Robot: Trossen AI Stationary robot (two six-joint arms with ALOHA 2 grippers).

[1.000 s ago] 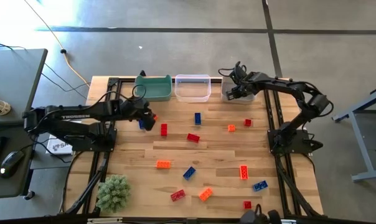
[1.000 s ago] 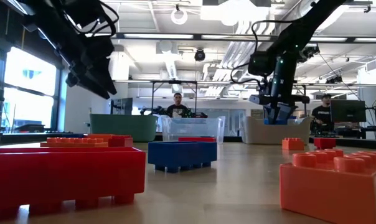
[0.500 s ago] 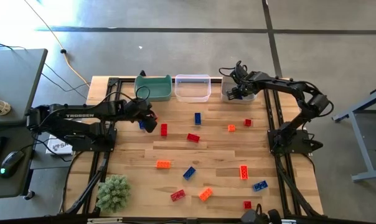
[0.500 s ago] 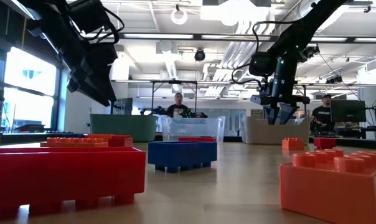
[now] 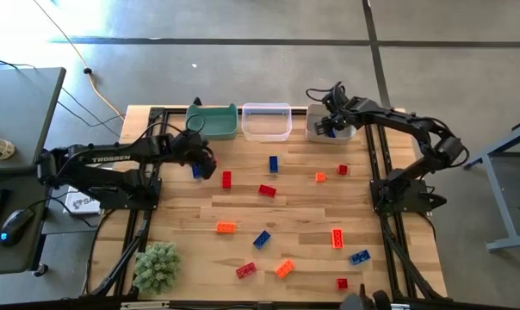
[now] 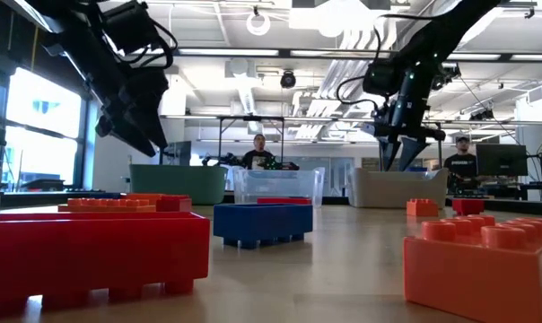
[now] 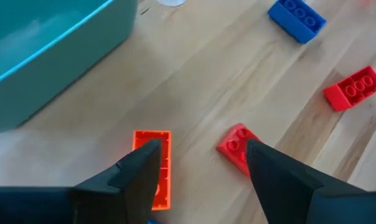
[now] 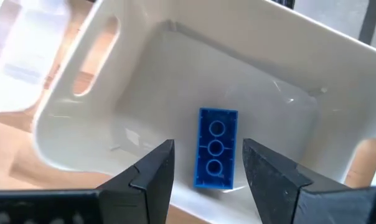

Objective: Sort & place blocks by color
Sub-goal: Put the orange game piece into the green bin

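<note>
Several red, orange and blue bricks lie flat on the wooden table (image 5: 303, 215). My left gripper (image 5: 207, 164) is open and hovers near the teal bin (image 5: 214, 120). Below it lie an orange brick (image 7: 152, 165) and a red brick (image 7: 238, 146); it touches neither. My right gripper (image 5: 333, 123) is open and empty above the white bin (image 5: 318, 131). A blue brick (image 8: 216, 148) lies flat on that bin's floor, below the open fingers (image 8: 206, 180). In the low view both grippers hang well above the table, the left (image 6: 132, 117) and the right (image 6: 397, 144).
A clear bin (image 5: 266, 120) stands between the teal and white bins at the far edge. A green spiky ball (image 5: 157, 267) sits at the near left corner. Loose bricks include blue (image 5: 273, 164), red (image 5: 267, 190) and orange (image 5: 226, 227). People sit beyond the table (image 6: 257, 152).
My right gripper has risen over the white bin and shifted slightly toward the table's right edge.
</note>
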